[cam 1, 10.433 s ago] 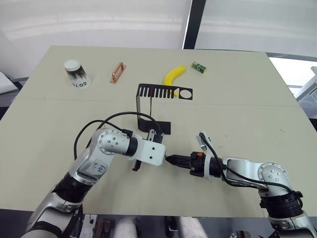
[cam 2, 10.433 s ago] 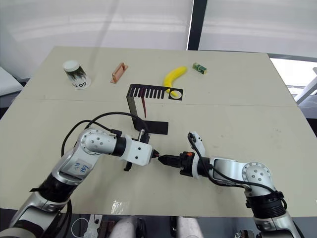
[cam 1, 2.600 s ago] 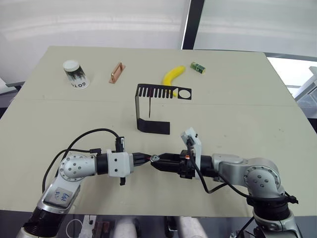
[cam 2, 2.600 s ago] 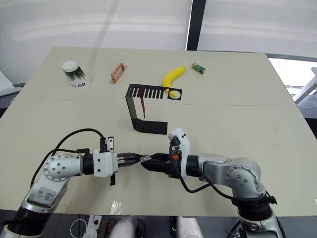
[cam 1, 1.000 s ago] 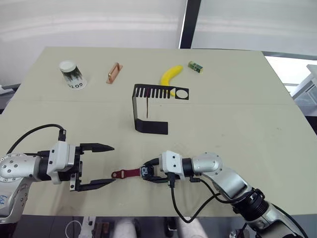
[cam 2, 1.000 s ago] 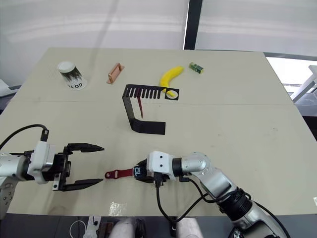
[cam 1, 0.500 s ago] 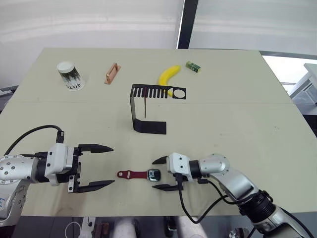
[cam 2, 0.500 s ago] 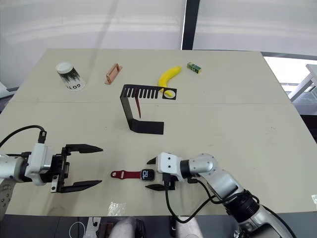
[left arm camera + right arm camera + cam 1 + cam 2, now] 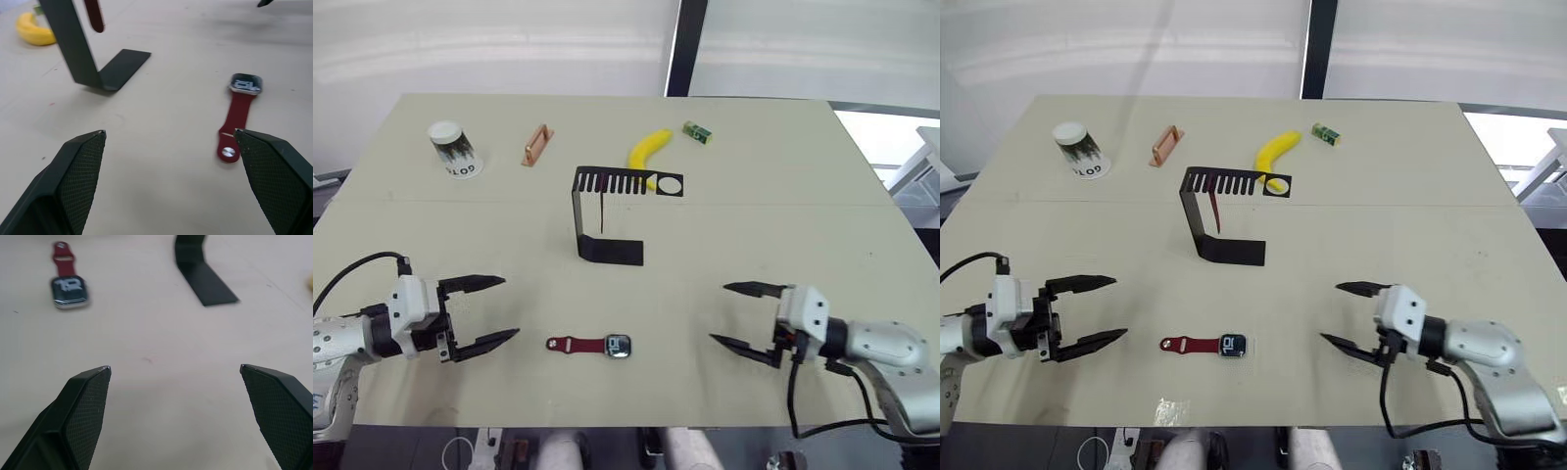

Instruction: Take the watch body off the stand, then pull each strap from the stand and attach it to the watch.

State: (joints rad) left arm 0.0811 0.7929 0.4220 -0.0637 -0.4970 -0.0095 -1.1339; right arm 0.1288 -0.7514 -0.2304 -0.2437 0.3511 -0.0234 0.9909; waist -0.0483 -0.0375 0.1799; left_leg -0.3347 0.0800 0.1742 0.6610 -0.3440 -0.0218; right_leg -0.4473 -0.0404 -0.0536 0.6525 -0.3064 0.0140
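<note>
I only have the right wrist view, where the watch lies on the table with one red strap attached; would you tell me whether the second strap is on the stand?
Observer: Yes, the second strap hangs from a comb slot in the top arm of the stand.
Operator: Thank you. How is the left pincer placed?
Observer: The left pincer is open, to the left of the watch body and clear of the attached strap.
Operator: Is anything lying behind the stand?
Observer: A banana lies just behind the stand's top arm.
</note>
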